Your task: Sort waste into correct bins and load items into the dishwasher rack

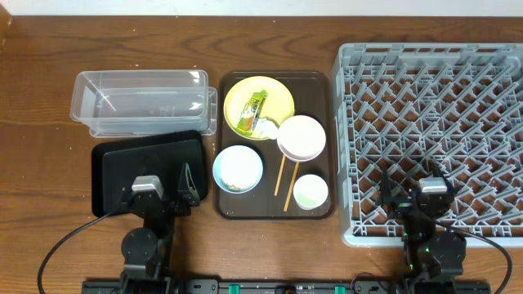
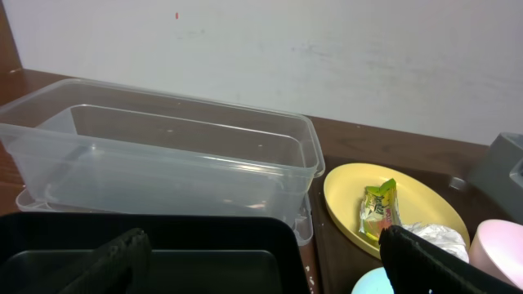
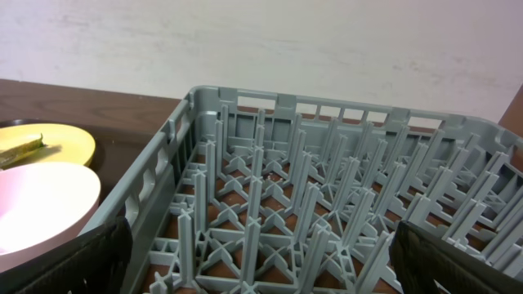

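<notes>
The clear tub (image 1: 139, 102) and the black tray (image 1: 122, 159) sit at the left. The yellow plate (image 1: 278, 91) holds the green-and-yellow wrapper (image 1: 252, 113) and the white tissue (image 1: 265, 128). The white bowl (image 1: 301, 137), the light blue bowl (image 1: 238, 168) with whitish bits inside, the small cup (image 1: 310, 192) and the chopsticks (image 1: 286, 175) lie beside it. The grey rack (image 1: 433, 90) is at the right. My left gripper (image 1: 157, 192) is open and empty over the black tray (image 2: 204, 253). My right gripper (image 1: 425, 194) is open and empty over the rack.
The dishes all rest on a dark brown serving tray (image 1: 323, 90) between the bins and the rack. The left wrist view shows the tub (image 2: 163, 155), plate (image 2: 347, 204), wrapper (image 2: 378, 208) and tissue (image 2: 433, 237). The right wrist view shows the white bowl (image 3: 41, 208).
</notes>
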Motion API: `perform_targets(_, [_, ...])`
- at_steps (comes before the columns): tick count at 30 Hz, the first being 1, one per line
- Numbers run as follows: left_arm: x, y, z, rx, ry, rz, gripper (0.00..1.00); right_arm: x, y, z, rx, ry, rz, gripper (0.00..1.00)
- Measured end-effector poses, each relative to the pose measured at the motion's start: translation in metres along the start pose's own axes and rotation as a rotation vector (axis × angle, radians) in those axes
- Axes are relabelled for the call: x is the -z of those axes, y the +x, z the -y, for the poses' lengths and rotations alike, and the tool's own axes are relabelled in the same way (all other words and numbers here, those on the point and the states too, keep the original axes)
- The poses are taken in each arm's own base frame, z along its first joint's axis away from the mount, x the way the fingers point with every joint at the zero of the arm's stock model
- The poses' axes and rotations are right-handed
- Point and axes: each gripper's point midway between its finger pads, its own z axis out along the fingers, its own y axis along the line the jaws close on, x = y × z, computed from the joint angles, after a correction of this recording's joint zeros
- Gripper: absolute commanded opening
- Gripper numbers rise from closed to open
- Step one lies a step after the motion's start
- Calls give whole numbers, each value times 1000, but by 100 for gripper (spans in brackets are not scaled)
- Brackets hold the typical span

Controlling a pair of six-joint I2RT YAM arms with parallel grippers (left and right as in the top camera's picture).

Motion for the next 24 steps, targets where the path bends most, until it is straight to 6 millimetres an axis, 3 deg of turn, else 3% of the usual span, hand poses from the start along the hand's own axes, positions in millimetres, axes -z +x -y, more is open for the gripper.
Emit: perform_targets(24, [0,4,-1,-3,-9,-27,92,0,1,1,-17,4,-7,99])
